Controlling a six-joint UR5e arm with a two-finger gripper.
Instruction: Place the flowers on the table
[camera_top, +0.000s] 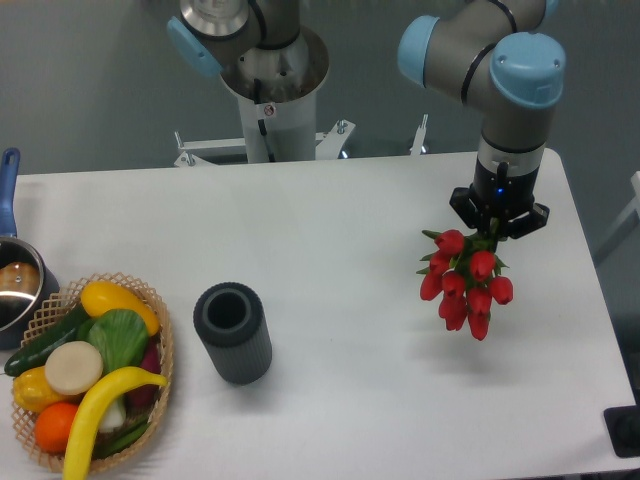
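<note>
The flowers (464, 280), a bunch of red tulip buds with green stems, hang buds-down from my gripper (493, 230) at the right side of the white table (340, 220). The gripper is shut on the stems, which are mostly hidden under its black body. The buds hang a little above the tabletop, with a faint shadow on the surface below them.
A dark cylinder (233, 332) stands left of centre. A wicker basket (160, 345) of fruit and vegetables sits at the front left. A pot with a blue handle (12, 270) is at the left edge. The arm's base (275, 90) stands behind the table.
</note>
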